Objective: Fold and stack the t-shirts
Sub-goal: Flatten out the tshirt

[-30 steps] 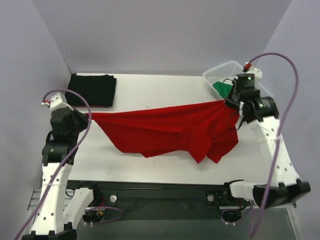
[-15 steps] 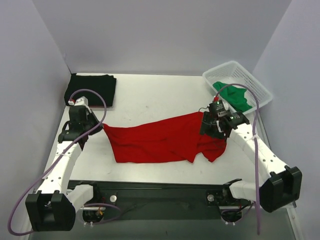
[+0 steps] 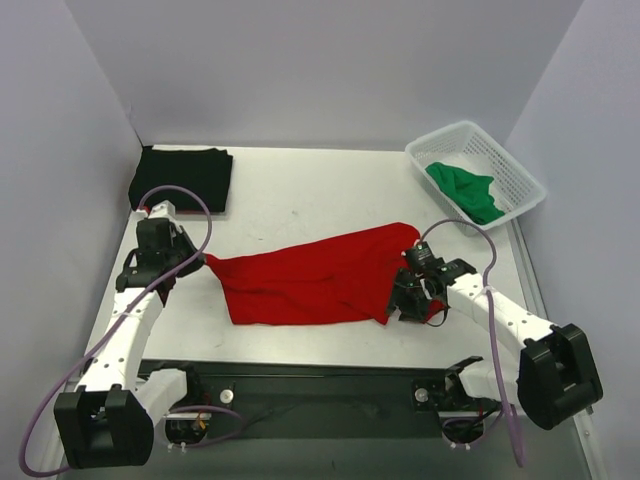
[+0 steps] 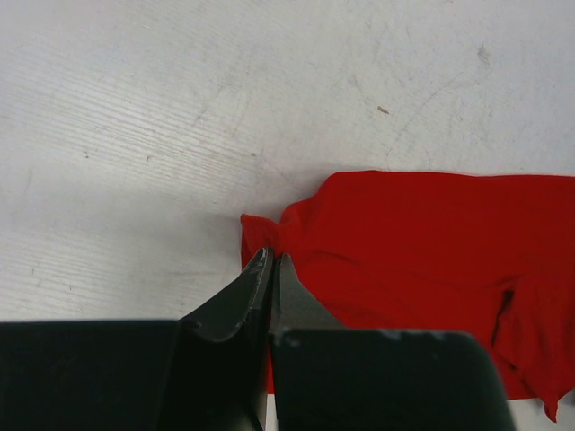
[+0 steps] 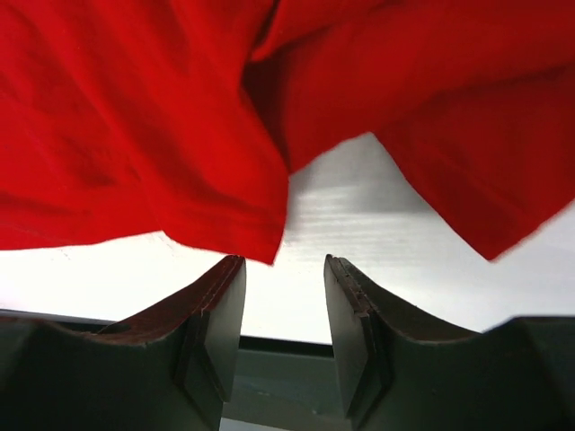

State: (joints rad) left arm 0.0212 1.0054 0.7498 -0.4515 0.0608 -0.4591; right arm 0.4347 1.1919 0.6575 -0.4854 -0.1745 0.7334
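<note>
The red t-shirt (image 3: 320, 280) lies loosely spread and wrinkled across the middle of the table. My left gripper (image 3: 200, 262) is shut on its left corner, low over the table; in the left wrist view the closed fingertips (image 4: 271, 258) pinch the bunched corner of the red cloth (image 4: 422, 242). My right gripper (image 3: 403, 304) is over the shirt's right end, open and empty. In the right wrist view its jaws (image 5: 283, 262) stand apart just below the red hem (image 5: 225, 215). The black t-shirt (image 3: 182, 178) lies folded at the back left. The green t-shirt (image 3: 465, 190) lies crumpled in the basket.
The white mesh basket (image 3: 515, 165) stands at the back right corner. The table's near edge with its dark rail (image 3: 320, 380) lies just in front of the shirt and shows in the right wrist view (image 5: 278, 359). Walls close in the left, back and right sides.
The shirt, held stretched in the air between both grippers, has come down onto the table. My right gripper has let go and moved down toward the near edge; the left still holds its corner.
</note>
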